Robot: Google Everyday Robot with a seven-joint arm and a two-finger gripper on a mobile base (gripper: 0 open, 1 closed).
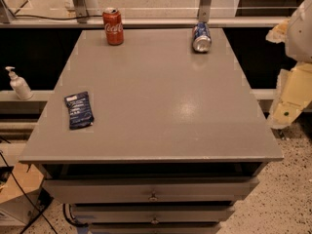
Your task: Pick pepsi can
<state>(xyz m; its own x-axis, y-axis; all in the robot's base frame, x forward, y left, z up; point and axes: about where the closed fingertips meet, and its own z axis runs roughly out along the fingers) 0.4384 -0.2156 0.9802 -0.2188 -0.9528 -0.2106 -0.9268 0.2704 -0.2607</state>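
The pepsi can [201,36] is blue with red and white markings. It lies on its side near the far right corner of the grey table top [161,106], with its silver top facing me. My gripper [287,101] is a cream-coloured part at the right edge of the view. It is off the table's right side, well to the right of the can and nearer to me, and touches nothing.
A red Coca-Cola can [113,26] stands upright at the far left of the table. A flat dark blue packet [79,110] lies near the left edge. A white pump bottle [18,83] stands on a ledge to the left. Drawers [153,191] sit under the front edge.
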